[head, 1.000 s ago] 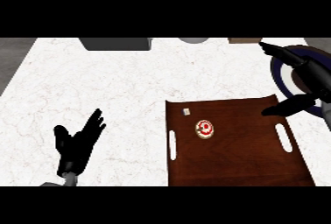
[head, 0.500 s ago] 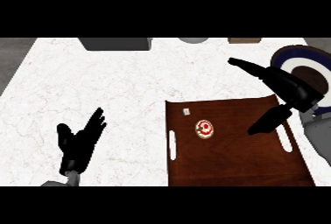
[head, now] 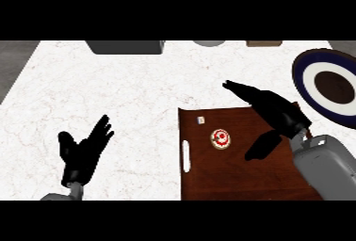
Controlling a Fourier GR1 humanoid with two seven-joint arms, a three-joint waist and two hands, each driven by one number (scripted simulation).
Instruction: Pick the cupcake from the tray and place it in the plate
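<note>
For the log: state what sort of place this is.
Probably a kitchen counter: a white marble top, a brown tray carrying a cupcake, and a plate with a dark blue rim at the right.

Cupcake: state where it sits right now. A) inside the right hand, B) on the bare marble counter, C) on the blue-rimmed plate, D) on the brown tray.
D: the cupcake rests on the brown tray, with the open right hand above the tray beside it and the plate off at the right edge holding nothing.
</note>
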